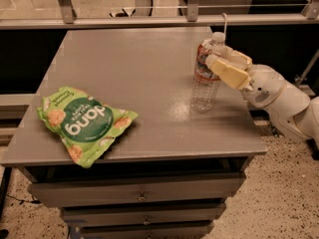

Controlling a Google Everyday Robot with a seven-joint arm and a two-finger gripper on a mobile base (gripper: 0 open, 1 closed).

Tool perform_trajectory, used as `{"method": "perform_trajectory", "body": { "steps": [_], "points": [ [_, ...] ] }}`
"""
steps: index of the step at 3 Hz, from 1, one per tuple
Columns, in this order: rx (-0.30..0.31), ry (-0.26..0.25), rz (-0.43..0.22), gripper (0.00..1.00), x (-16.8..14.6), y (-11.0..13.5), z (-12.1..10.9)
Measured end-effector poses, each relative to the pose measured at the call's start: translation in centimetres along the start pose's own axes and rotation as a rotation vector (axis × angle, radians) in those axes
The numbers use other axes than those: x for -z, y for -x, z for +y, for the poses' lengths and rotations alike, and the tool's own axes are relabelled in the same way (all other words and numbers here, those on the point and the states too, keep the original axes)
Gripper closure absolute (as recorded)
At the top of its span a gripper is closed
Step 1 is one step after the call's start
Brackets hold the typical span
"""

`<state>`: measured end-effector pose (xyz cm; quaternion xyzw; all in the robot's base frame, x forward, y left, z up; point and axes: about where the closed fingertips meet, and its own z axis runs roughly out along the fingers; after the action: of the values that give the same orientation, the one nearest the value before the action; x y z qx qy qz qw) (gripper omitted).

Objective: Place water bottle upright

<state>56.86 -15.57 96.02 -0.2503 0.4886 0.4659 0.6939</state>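
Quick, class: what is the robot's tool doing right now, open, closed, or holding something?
The tool: closed on the water bottle, which stands upright near the right edge of the table.

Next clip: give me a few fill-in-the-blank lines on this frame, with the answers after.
1. The water bottle stands ___ on the table.
2. The tool meets the bottle at the height of its red-and-white ___, well above the tabletop.
3. The ___ snack bag lies flat near the table's front left corner.
4. The bottle's cap is ___.
Missing words: upright; label; green; white.
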Motion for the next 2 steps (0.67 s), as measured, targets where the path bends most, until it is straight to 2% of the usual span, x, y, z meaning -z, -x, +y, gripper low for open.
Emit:
{"method": "perform_trajectory", "body": {
  "steps": [1, 2],
  "points": [
    [0.028, 0.044, -0.008, 1.0, -0.19, 0.16, 0.79],
    [0.052, 0.091, 0.001, 0.81, -0.79, 0.38, 1.48]
  ]
}}
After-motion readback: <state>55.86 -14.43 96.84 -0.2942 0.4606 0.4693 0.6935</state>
